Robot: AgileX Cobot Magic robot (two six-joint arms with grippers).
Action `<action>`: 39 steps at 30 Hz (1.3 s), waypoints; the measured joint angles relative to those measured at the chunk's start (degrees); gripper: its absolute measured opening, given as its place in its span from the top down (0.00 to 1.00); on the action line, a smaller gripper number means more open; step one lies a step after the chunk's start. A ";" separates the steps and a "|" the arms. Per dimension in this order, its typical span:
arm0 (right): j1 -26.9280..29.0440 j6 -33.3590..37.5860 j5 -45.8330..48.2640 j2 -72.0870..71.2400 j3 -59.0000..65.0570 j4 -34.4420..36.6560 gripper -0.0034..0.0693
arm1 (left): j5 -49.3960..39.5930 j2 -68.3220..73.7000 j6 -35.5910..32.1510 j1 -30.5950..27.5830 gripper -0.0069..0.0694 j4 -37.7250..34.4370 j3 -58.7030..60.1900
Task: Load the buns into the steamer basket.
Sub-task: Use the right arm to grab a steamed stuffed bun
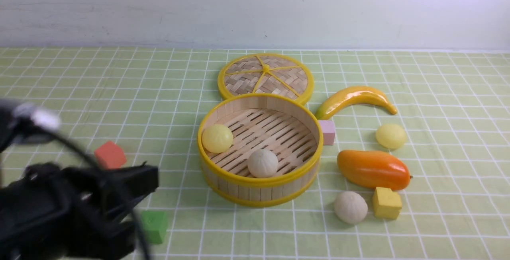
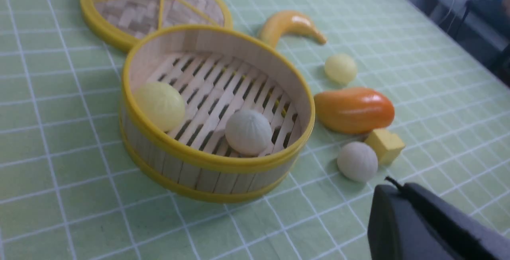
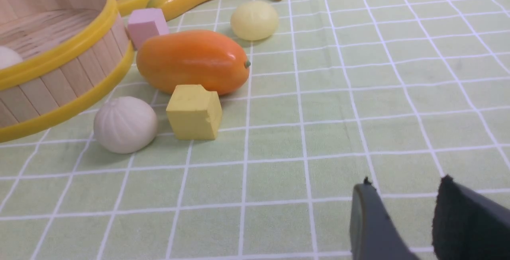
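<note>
The steamer basket (image 1: 259,181) stands mid-table and holds a pale yellow bun (image 1: 217,138) and an off-white pleated bun (image 1: 262,163). Two buns lie on the cloth to its right: a yellow one (image 1: 391,135) beyond the mango and an off-white one (image 1: 350,207) next to the yellow cube. My left gripper (image 1: 147,184) is blurred at the lower left, away from the basket; in the left wrist view (image 2: 392,190) its jaws are together and empty. My right gripper (image 3: 404,184) is open and empty over bare cloth, well short of the off-white bun (image 3: 125,124). It is out of the front view.
The woven lid (image 1: 265,77) lies behind the basket. A banana (image 1: 354,97), an orange mango (image 1: 373,169), a pink cube (image 1: 328,132) and a yellow cube (image 1: 386,203) crowd the right side. A red cube (image 1: 110,155) and a green cube (image 1: 154,225) lie at the left.
</note>
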State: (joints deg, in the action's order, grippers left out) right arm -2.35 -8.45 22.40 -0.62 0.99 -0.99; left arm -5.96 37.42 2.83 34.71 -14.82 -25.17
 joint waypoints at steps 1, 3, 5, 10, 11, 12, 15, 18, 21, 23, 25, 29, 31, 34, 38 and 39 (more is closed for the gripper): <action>0.00 0.00 0.00 0.00 0.00 0.00 0.62 | 1.02 -3.16 0.00 0.00 0.93 -0.07 2.30; 0.00 -0.17 -0.43 0.00 0.00 0.14 0.62 | 1.71 -7.66 0.00 0.00 0.93 -0.28 5.24; 0.00 -2.33 -2.62 0.00 0.30 2.88 0.62 | 1.65 -11.36 0.00 0.00 0.93 -0.41 8.01; 0.00 -11.20 -12.97 0.00 0.61 16.18 0.62 | 1.49 -16.20 0.00 0.00 0.93 -0.41 12.09; 0.00 -13.20 -15.42 0.00 0.61 19.60 0.62 | 1.57 -16.54 0.00 0.00 0.93 -0.41 13.16; 0.00 -14.24 -17.39 0.00 0.61 21.98 0.62 | 1.57 -16.65 0.00 0.00 0.93 -0.41 13.81; 0.00 -15.78 -18.93 0.00 0.24 26.48 0.62 | 1.46 -16.73 0.00 0.00 0.93 -0.42 15.72; -1.36 -15.32 -10.32 1.95 -5.04 27.27 0.62 | 1.18 -16.73 0.00 0.00 0.93 -0.42 17.46; -3.86 -8.76 2.56 10.93 -13.81 24.47 0.62 | 1.02 -16.73 0.00 0.00 0.93 -0.42 18.38; -4.83 -4.37 9.32 16.36 -19.20 22.68 0.62 | 0.90 -16.73 0.00 0.00 0.93 -0.42 18.73; -5.87 2.54 20.04 29.58 -29.01 20.31 0.62 | -0.15 -16.73 0.00 0.00 0.93 -0.42 18.96; -6.08 8.45 29.10 48.98 -41.12 19.75 0.62 | -0.21 -16.73 0.00 0.00 0.93 -0.47 18.96; -6.15 9.91 31.90 58.54 -45.65 20.14 0.62 | -0.21 -16.73 0.00 0.00 0.93 -0.47 18.96; -6.26 12.00 33.90 68.16 -50.89 21.03 0.62 | -0.22 -16.73 0.00 0.00 0.93 -0.47 18.96; -10.16 13.86 35.43 82.81 -59.31 21.41 0.62 | -0.27 -16.73 0.00 0.00 0.93 -0.47 18.96; -11.41 13.86 35.25 85.32 -60.58 21.41 0.62 | -0.27 -16.73 0.00 0.00 0.93 -0.47 18.96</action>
State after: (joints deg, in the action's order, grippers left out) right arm -13.76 5.41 57.65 84.70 -59.58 20.41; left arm -6.23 20.69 2.83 34.71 -15.29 -6.21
